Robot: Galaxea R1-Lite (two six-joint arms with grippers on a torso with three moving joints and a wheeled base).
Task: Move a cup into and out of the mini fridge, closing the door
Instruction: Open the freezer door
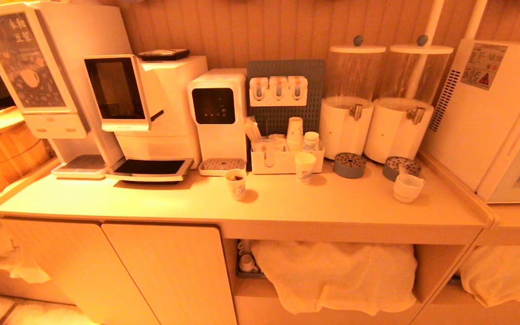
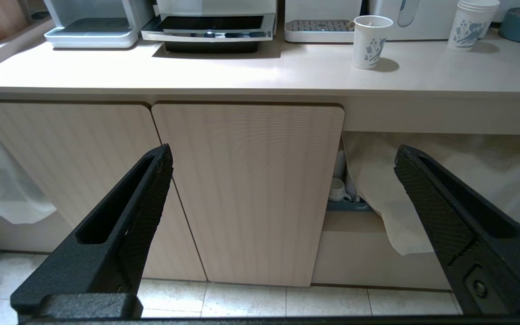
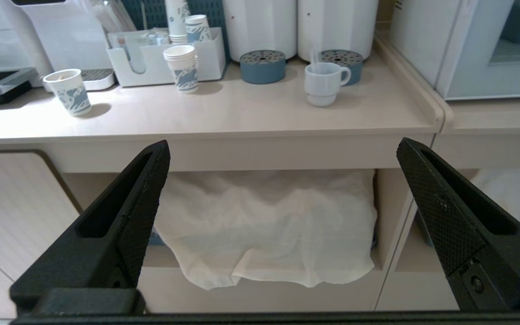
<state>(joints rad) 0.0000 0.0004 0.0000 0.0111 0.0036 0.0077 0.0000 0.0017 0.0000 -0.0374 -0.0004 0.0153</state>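
Right wrist view – cup sat up-counter beyond right gripper, fridge just past it; you had both grippers spread, empty – right nearer.

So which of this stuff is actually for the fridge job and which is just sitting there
For the job: cup, mini fridge, door.
Just lying about: paper cups, drink machines, clear dispensers, white cloth.
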